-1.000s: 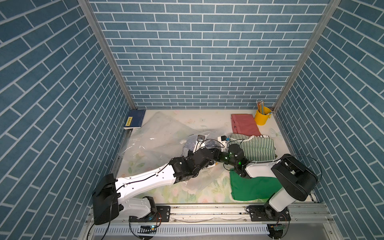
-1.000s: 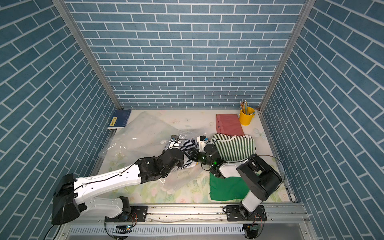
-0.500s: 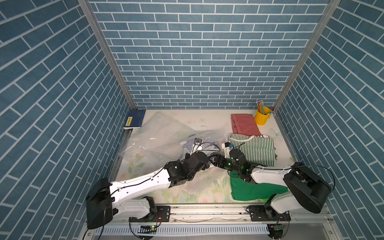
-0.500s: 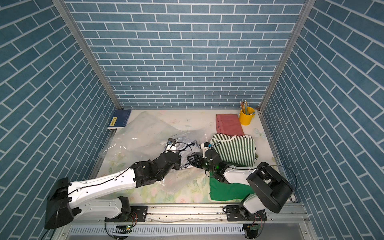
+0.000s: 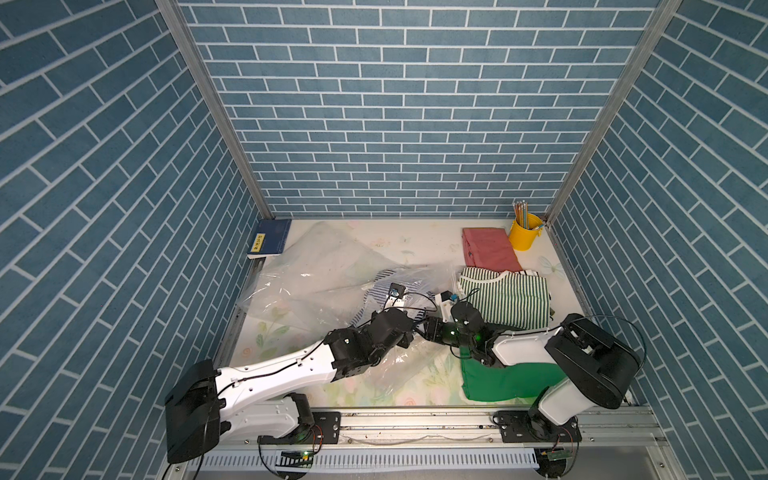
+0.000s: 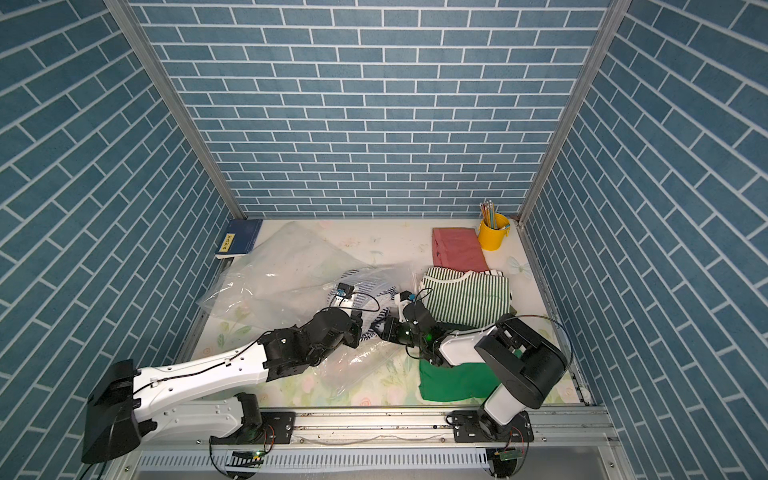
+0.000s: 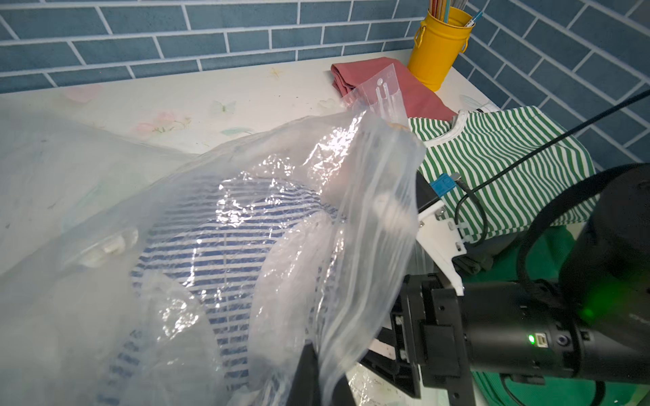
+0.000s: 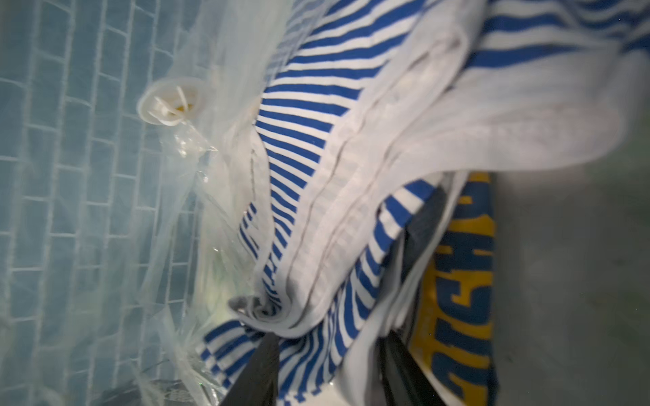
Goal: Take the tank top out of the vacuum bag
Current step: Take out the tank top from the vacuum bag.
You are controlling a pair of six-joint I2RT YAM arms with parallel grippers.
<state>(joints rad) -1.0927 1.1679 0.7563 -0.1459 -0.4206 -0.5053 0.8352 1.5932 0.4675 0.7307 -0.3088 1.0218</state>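
The clear vacuum bag (image 5: pixel 316 270) (image 6: pixel 291 266) lies crumpled across the middle of the table. The blue and white striped tank top (image 5: pixel 386 278) (image 6: pixel 365 286) (image 7: pixel 225 239) shows through it. My left gripper (image 5: pixel 409 332) (image 7: pixel 325 386) is shut on the bag's plastic edge at its mouth. My right gripper (image 5: pixel 424 328) (image 8: pixel 327 372) reaches into that mouth from the opposite side. Its two dark fingers (image 8: pixel 256 369) are open around a bunched fold of the tank top (image 8: pixel 316 105). The bag's white valve (image 8: pixel 172 102) shows beside the cloth.
A green striped shirt (image 5: pixel 511 299) and a green cloth (image 5: pixel 507 378) lie under my right arm. A pink cloth (image 5: pixel 490 249) and a yellow pencil cup (image 5: pixel 525 235) stand at the back right, a blue book (image 5: pixel 269 242) at the back left. A yellow and blue printed cloth (image 8: pixel 457 281) lies beside the tank top.
My right arm's elbow swung out toward the front and came back. Both grippers stayed at the bag's mouth, shifting only slightly.
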